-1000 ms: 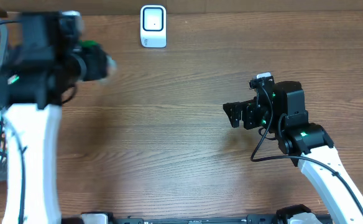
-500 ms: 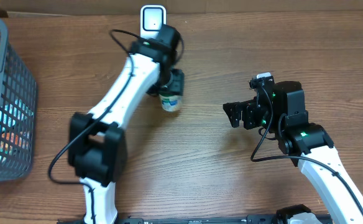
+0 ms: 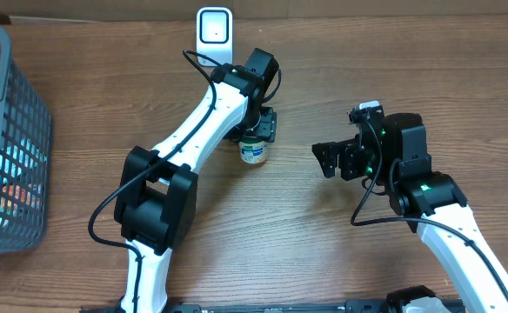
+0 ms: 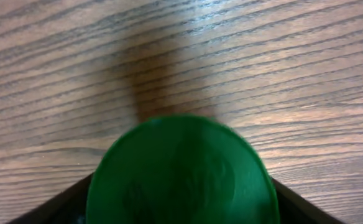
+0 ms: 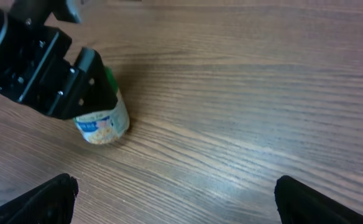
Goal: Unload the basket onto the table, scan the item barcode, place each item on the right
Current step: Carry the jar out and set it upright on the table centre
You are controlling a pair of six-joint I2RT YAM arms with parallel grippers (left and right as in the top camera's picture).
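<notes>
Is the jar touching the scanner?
Apart. The overhead view shows the jar standing well clear of the scanner.

We see bare brown wooden counter [image 3: 297, 235] between the right pincer [image 3: 327, 160], whose jaws stand wide, and the small pale-labelled jar with a green lid [image 3: 254, 154]: that side of the jar lies open. From above and from the left it is shut in: the left pincer [image 3: 257, 137] sits over the lid, and the white-and-black left arm [image 3: 197, 122] runs slantwise across the counter. Beyond the jar stands the white boxy scanner [image 3: 214, 35]; the grey plastic lattice basket [image 3: 15, 113] walls the left edge.
</notes>
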